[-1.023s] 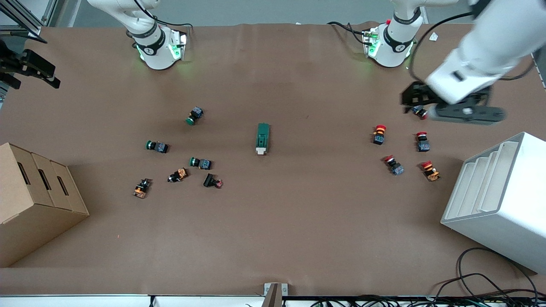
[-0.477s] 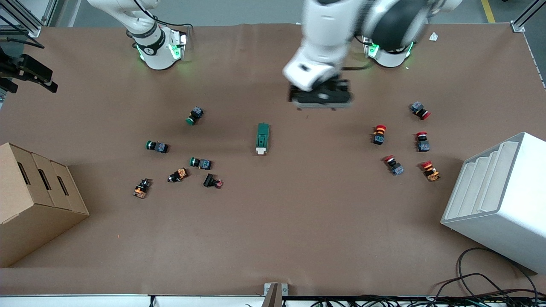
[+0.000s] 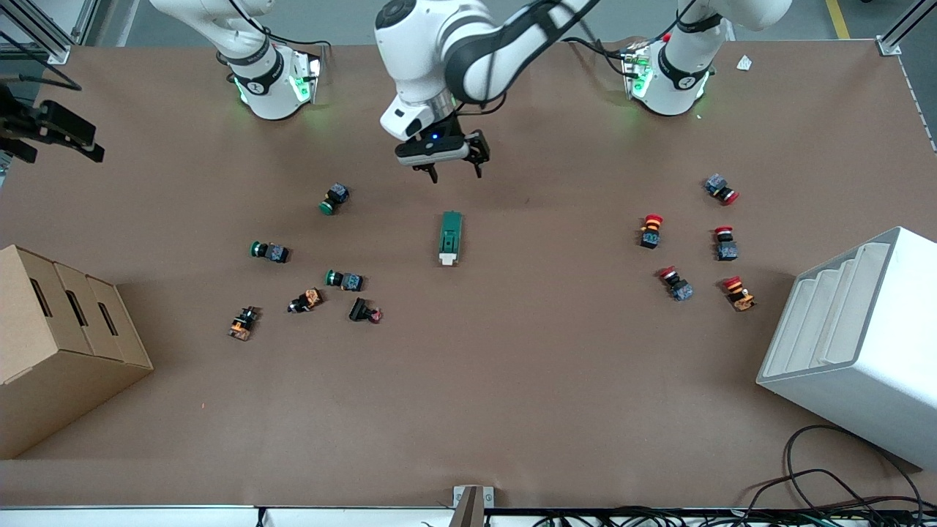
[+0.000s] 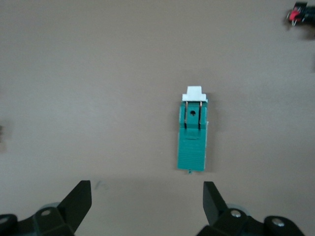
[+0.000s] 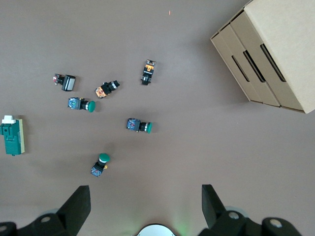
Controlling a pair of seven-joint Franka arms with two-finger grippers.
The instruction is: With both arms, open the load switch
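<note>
The right gripper point(image 5: 145, 204) is mostly cut off: the front view catches only dark parts at the frame edge toward the right arm's end of the table, probably part of its hand, and its own wrist view shows just two black fingertips point(image 5: 78, 204) spread wide with nothing between them. The left gripper point(image 3: 454, 171) is also released and empty, hanging over bare table; its fingertips point(image 4: 212, 199) show only partly in the left wrist view.

The load switch point(image 3: 450, 237) lies flat on the brown table point(image 3: 512, 380), a little nearer the front camera than the spot under the left gripper, touching nothing. Nothing stands between the two.

Green-capped push buttons point(image 3: 334, 198) and orange-bodied ones point(image 3: 242, 323) lie scattered toward the right arm's end, well apart from the left gripper, with a cardboard box point(image 3: 58, 344) at that edge. Red-capped push buttons point(image 3: 651, 230) and a white bin point(image 3: 864, 344) sit toward the left arm's end.

The switch is a long dark green block with a white lever point(image 4: 194, 93) at the end nearer the front camera and two thin metal strips on its top face.
</note>
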